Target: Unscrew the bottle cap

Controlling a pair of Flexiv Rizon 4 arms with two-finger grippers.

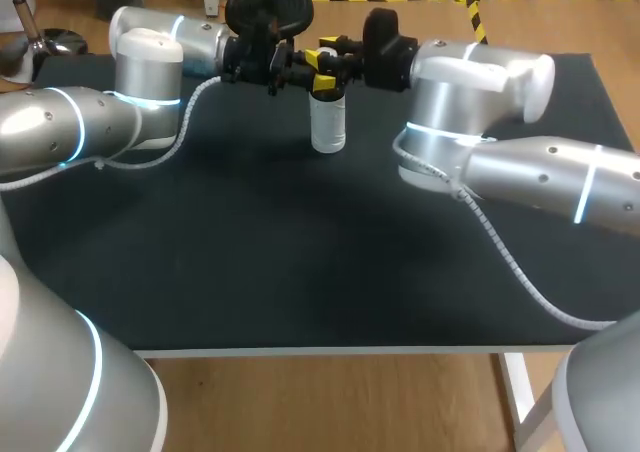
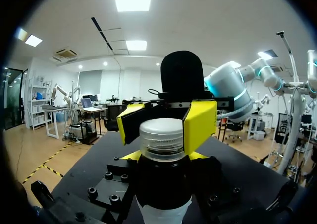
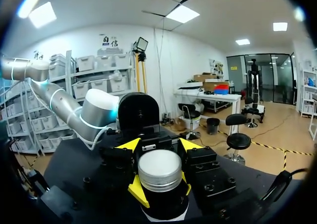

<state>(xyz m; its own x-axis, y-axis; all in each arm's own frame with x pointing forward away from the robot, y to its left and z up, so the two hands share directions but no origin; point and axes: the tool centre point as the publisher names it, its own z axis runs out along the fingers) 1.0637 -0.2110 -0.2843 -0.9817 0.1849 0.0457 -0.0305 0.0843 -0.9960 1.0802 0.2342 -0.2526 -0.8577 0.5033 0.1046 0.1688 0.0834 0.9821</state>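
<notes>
Two grips were noted: left pincer (image 2: 164, 157) clamped on bottle (image 1: 328, 127), right pincer (image 3: 161, 189) on cap (image 3: 159, 170) | step judged: cap grasped, unscrewing due | next: cap twist called for, bottle steadied

bottle (image 1: 328, 124) upright on worktop (image 1: 300, 262), upper middle of frame | left hand (image 1: 300, 72) at bottle's left | right hand (image 1: 328, 67) at its right, clasping cap (image 2: 162, 135)
</notes>
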